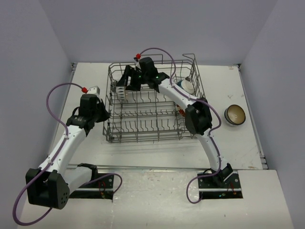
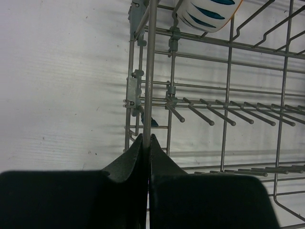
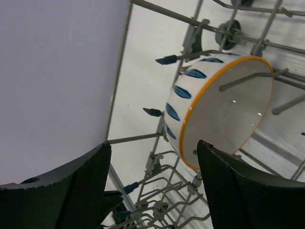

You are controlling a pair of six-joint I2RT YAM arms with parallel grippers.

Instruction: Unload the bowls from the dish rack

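Observation:
The grey wire dish rack (image 1: 143, 121) stands mid-table. A white bowl with dark blue stripes and an orange rim (image 1: 121, 91) stands on edge among the tines at the rack's back left. It also shows in the right wrist view (image 3: 224, 107) and at the top of the left wrist view (image 2: 209, 12). My right gripper (image 1: 126, 84) is open just beside this bowl, not touching it, with its jaws wide apart (image 3: 152, 148). My left gripper (image 1: 106, 114) is shut on the rack's left rim wire (image 2: 147, 95). A teal-white bowl (image 1: 186, 86) sits at the rack's back right.
A dark brown bowl with a cream inside (image 1: 235, 115) sits upright on the table to the right of the rack. Grey walls close in the table at the back and on both sides. The right arm (image 1: 181, 98) reaches across the rack.

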